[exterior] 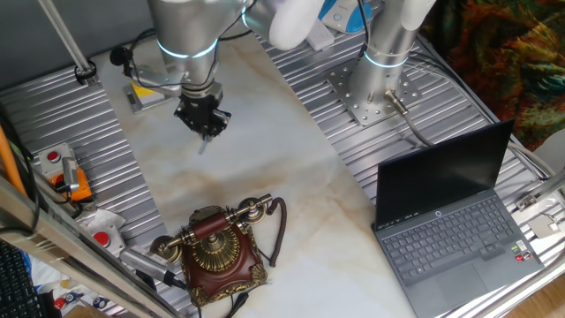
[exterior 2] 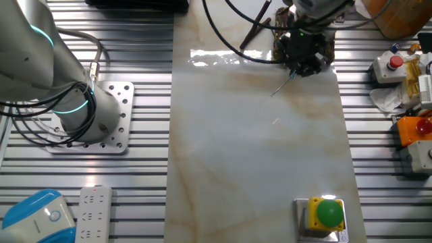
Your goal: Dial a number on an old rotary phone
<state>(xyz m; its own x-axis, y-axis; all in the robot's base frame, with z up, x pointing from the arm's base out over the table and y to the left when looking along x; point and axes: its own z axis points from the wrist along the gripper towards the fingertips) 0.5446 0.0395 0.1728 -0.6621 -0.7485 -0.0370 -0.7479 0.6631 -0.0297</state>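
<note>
The old rotary phone (exterior: pixel 216 252) stands near the front edge of the marble tabletop. It has a reddish-brown body, a brass dial and its handset lying across the top. My gripper (exterior: pixel 206 131) hangs above the table well behind the phone, shut on a thin stick (exterior: pixel 205 144) that points down and touches nothing. In the other fixed view, the gripper (exterior 2: pixel 297 71) covers most of the phone (exterior 2: pixel 277 50), leaving only brass edges in sight. There the stick (exterior 2: pixel 282 86) slants down to the left.
An open laptop (exterior: pixel 450 225) sits at the right. The arm's base (exterior: pixel 381 84) is bolted behind it. A green button box (exterior 2: pixel 328 213) stands on the marble's far end. Red-button boxes (exterior 2: pixel 395 66) and an orange box (exterior: pixel 69 181) lie on the ribbed side panels.
</note>
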